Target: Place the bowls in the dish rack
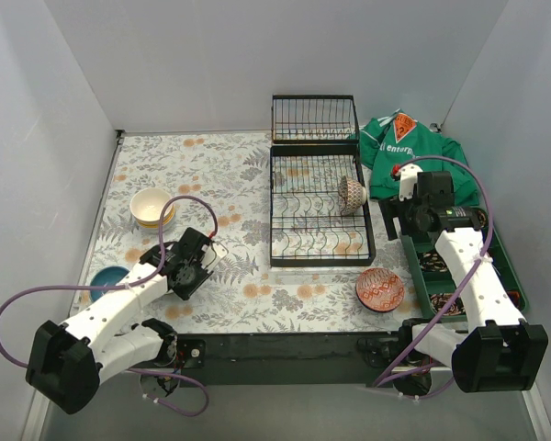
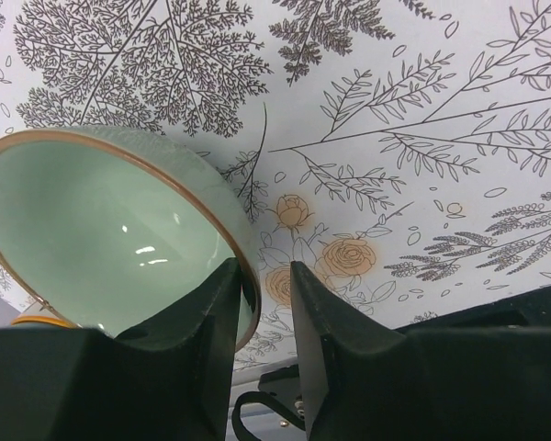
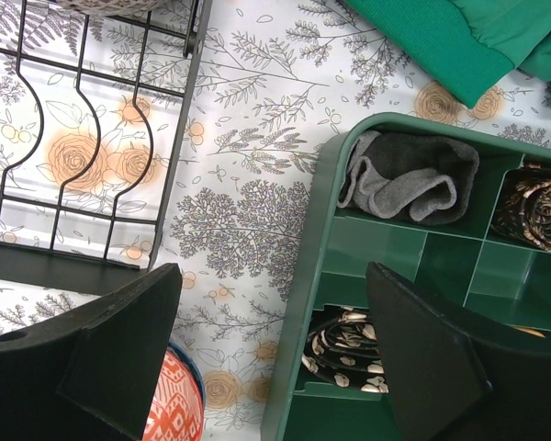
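Note:
My left gripper [image 2: 264, 271] is closing beside the rim of a mint green bowl [image 2: 92, 230], above the floral cloth; in the top view this gripper [image 1: 202, 255] is left of the dish rack [image 1: 320, 207]. A brown patterned bowl [image 1: 351, 195] stands on edge in the rack. A red patterned bowl [image 1: 380, 289] lies in front of the rack and also shows in the right wrist view [image 3: 170, 404]. A cream and yellow bowl stack [image 1: 152, 207] and a blue bowl [image 1: 108, 278] sit at the left. My right gripper [image 3: 271, 276] is open and empty, between the rack and the tray.
A green compartmented tray [image 1: 512, 276] with socks and patterned cloth lies at the right, its rim [image 3: 321, 230] under my right gripper. A green jersey [image 1: 409, 152] lies behind it. The rack's raised basket end [image 1: 314, 119] is at the back. Grey walls surround the table.

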